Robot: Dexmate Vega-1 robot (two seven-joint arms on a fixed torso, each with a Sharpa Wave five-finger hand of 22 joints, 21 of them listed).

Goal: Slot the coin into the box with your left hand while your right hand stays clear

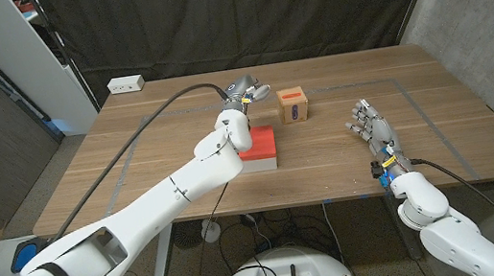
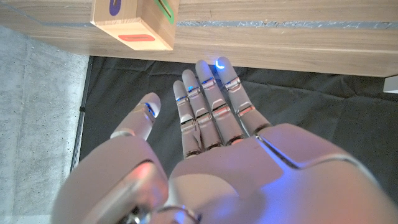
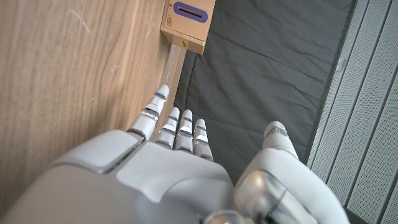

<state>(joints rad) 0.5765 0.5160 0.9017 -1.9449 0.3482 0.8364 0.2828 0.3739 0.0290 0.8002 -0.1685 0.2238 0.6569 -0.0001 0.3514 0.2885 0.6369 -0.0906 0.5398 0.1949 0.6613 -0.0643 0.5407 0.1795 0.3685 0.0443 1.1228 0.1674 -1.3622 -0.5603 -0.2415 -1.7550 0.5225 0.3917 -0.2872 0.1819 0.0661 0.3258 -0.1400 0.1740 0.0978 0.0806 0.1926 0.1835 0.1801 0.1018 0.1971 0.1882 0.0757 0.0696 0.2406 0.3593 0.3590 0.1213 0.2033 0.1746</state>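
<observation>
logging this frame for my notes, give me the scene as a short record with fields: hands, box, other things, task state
left hand: left hand raised beside the small wooden box with a purple slot, fingers extended, no coin visible in them
right hand: right hand open, apart from the box on its far side
box: upright on the wooden table, purple slot on the side facing the robot
other things: red block on a white base near the left arm
task state: coin not visible, cannot tell if slotted

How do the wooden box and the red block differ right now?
The wooden box is a light wood cube with a coloured slot on the side facing the robot; the red block is flatter, wider, red over a white base. The box stands farther from the robot and uncovered; the block lies nearer, partly hidden behind the left arm. The left hand is raised beside the box. Both sit on the table.
</observation>
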